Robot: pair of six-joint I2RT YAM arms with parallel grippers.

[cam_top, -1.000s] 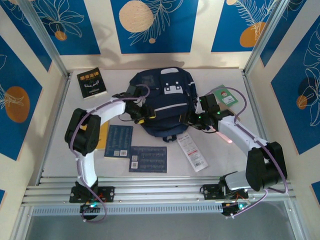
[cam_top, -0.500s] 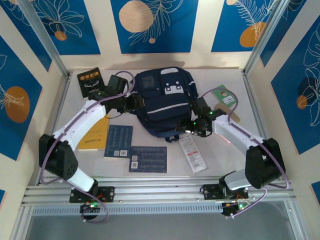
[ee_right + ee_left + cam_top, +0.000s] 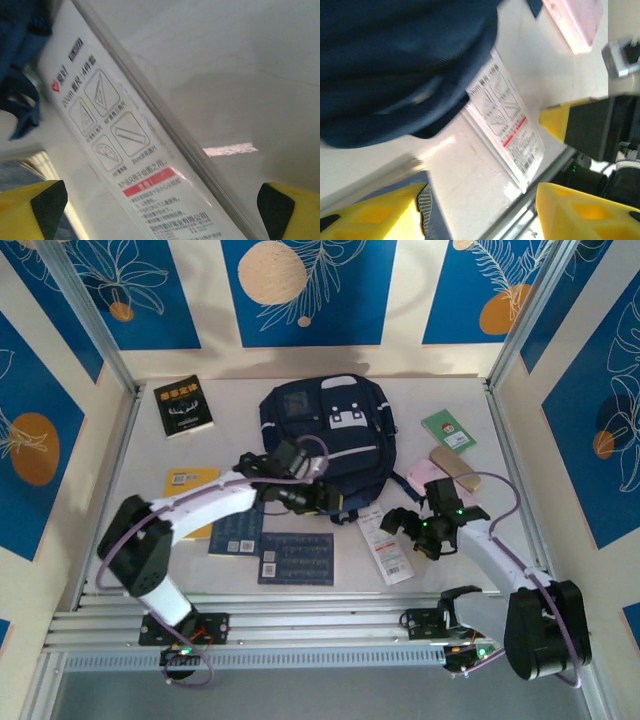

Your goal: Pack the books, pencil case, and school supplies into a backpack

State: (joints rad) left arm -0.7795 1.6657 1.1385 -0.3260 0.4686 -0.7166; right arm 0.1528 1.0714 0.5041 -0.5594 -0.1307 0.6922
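The navy backpack lies at the back centre, its dark fabric also filling the top left of the left wrist view. My left gripper hovers open at the backpack's near edge with nothing between its yellow fingers. My right gripper stands wide open just over the flat white packet with red print. The pink pencil case lies right of the backpack. A black book, a yellow book and two blue books lie on the left.
A green booklet and a tan block lie at the right of the table. A blue backpack strap shows at the left of the right wrist view. Metal rails run along the near edge, and frame posts flank both sides.
My left arm swung from the backpack's left side round to its near edge. My right gripper opened wide and drew back toward the front over the white packet, uncovering the pencil case and tan block.
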